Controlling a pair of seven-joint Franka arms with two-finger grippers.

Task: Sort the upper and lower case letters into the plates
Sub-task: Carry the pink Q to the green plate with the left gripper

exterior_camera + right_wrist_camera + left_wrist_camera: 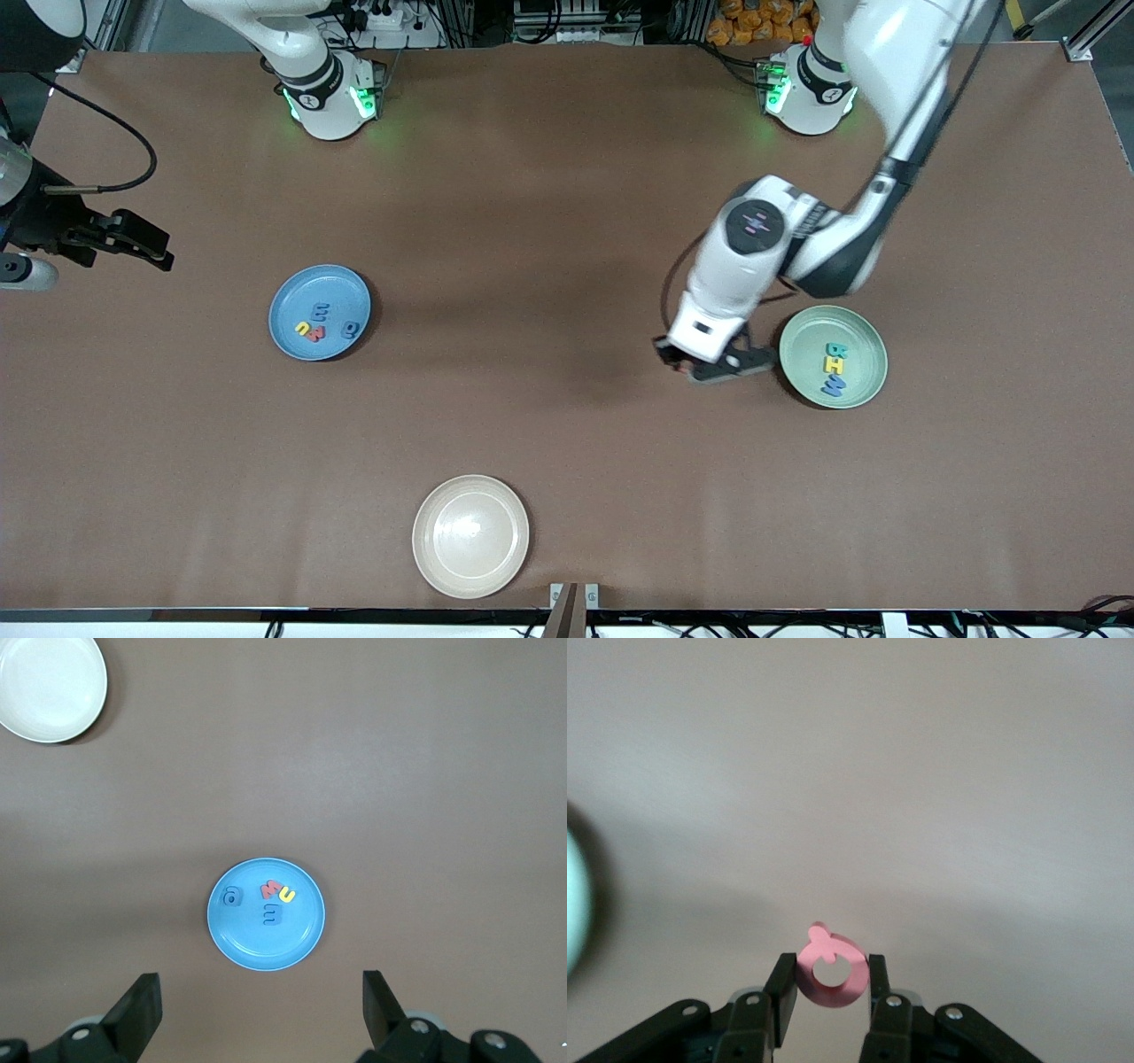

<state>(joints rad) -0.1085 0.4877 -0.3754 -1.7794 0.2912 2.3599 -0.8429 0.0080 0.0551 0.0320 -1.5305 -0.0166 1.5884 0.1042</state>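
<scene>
pink letter (831, 973) between left end effector (833, 979) fingers

a: what is that big brown thing?
b: that is the tabletop (549, 221). it is flat and brown all over.
a: and the round pale thing?
b: a cream-white plate (470, 535). it sits on the tabletop, close to the edge nearest the front camera, about in the middle of that edge.
a: is anything in it?
b: i see only its smooth, shiny inside. it shows in the right wrist view too (49, 684).
</scene>
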